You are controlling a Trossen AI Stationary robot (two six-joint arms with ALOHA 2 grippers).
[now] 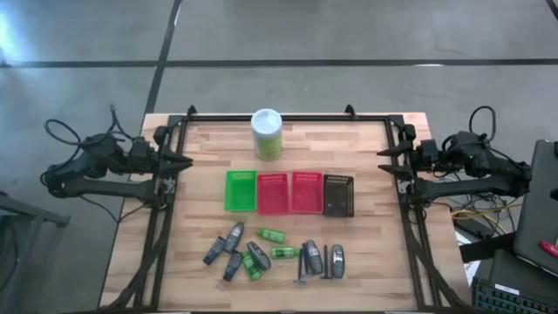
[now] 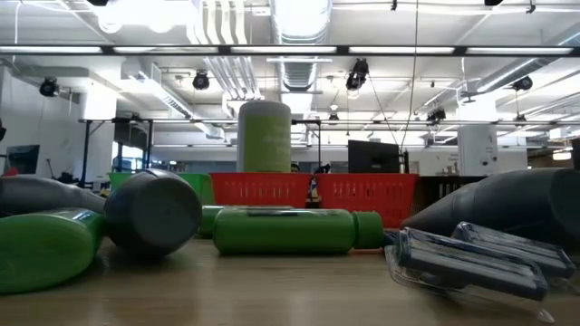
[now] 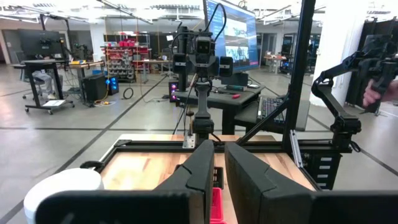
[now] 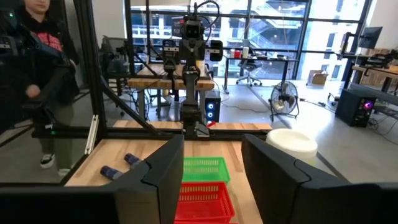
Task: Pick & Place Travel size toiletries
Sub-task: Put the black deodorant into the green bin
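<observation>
While nothing is held | right gripper [image 4: 211,180] parted, empty; left gripper [image 3: 217,180] shut, empty | toiletries [image 1: 270,255] clustered well ahead of both | risk: neighbours scattered when one is gripped.

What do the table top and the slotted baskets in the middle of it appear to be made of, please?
The table top looks like pale wood, matt, with visible plank seams and grain. The green basket, two red baskets and black basket look like moulded plastic: uniform bright colour and regular slotted walls, though that is a guess from the look.
</observation>
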